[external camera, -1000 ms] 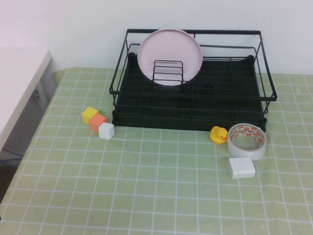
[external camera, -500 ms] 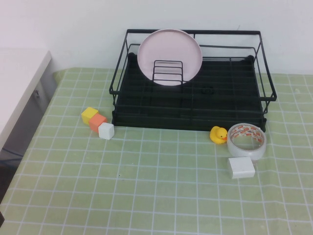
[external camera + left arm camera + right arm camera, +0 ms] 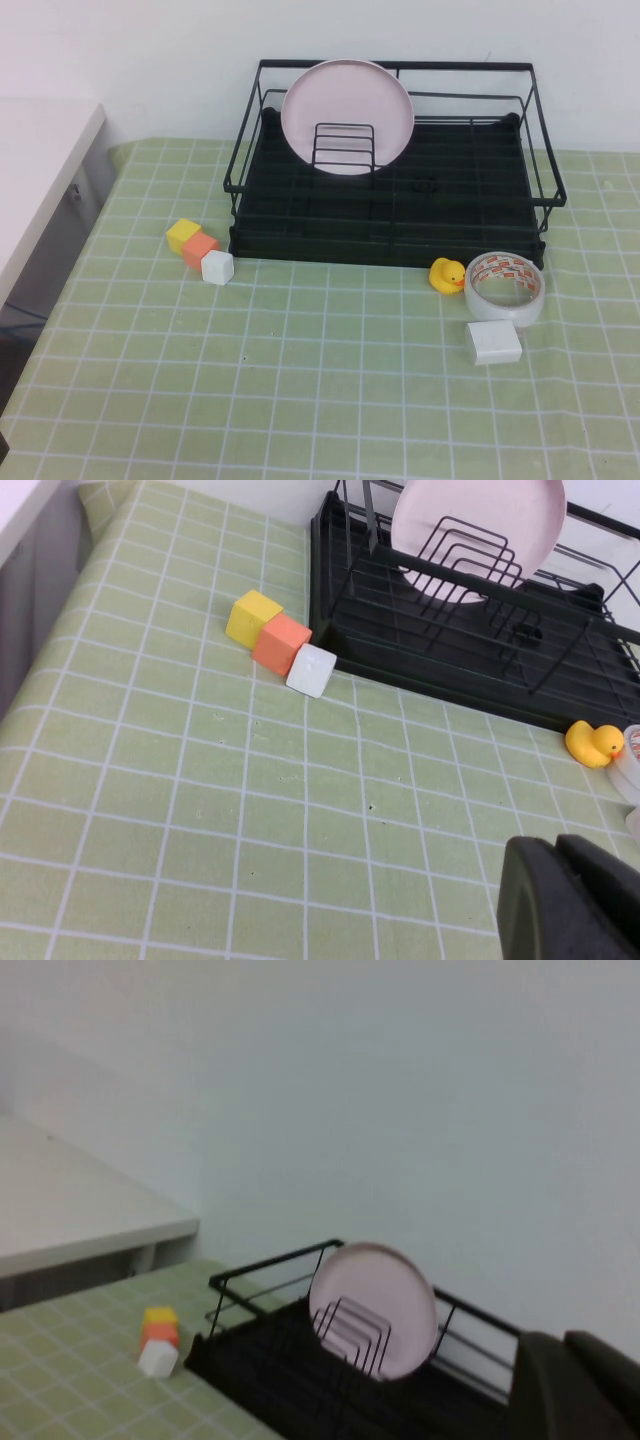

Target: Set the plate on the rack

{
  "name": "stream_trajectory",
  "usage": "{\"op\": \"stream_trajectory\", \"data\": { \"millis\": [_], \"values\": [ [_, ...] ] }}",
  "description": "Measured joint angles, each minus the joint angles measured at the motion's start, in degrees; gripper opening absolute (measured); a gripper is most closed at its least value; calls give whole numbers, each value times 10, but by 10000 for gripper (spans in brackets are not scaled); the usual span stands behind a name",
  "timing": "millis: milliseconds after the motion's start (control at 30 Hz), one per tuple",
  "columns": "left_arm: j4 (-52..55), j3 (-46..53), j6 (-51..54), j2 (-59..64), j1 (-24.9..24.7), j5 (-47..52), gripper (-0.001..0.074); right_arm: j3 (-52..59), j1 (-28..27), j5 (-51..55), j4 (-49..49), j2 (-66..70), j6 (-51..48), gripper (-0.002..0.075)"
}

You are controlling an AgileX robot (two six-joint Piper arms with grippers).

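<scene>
Green checked cloth (image 3: pixel 300 380), plate (image 3: pixel 347 110) upright in rack (image 3: pixel 390 215), both tools shut and empty.

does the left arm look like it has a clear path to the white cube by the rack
Probably yes. The white cube sits on open tablecloth just outside the rack, touching only the orange cube. The left gripper is pulled back over bare cloth. The right gripper is raised, well clear.

Yellow cube (image 3: pixel 182 233), orange cube (image 3: pixel 201 248) and white cube (image 3: pixel 217 267) are lined up touching; duck (image 3: pixel 447 274) is set at 9 o'clock of tape roll (image 3: pixel 505 285), white box (image 3: pixel 494 343) at 6
</scene>
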Motion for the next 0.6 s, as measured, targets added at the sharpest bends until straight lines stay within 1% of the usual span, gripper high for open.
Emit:
{"op": "stream_trajectory", "data": {
  "millis": [233, 367, 600],
  "values": [
    [0, 0, 0, 0, 0, 0, -1, 76, 0, -4, -14, 0, 9, -2],
    [0, 0, 0, 0, 0, 0, -1, 128, 0, -46, -20, 0, 10, -2],
    [0, 0, -2, 0, 0, 1, -1, 143, 0, -92, -36, -3, 20, -2]
  ]
}}
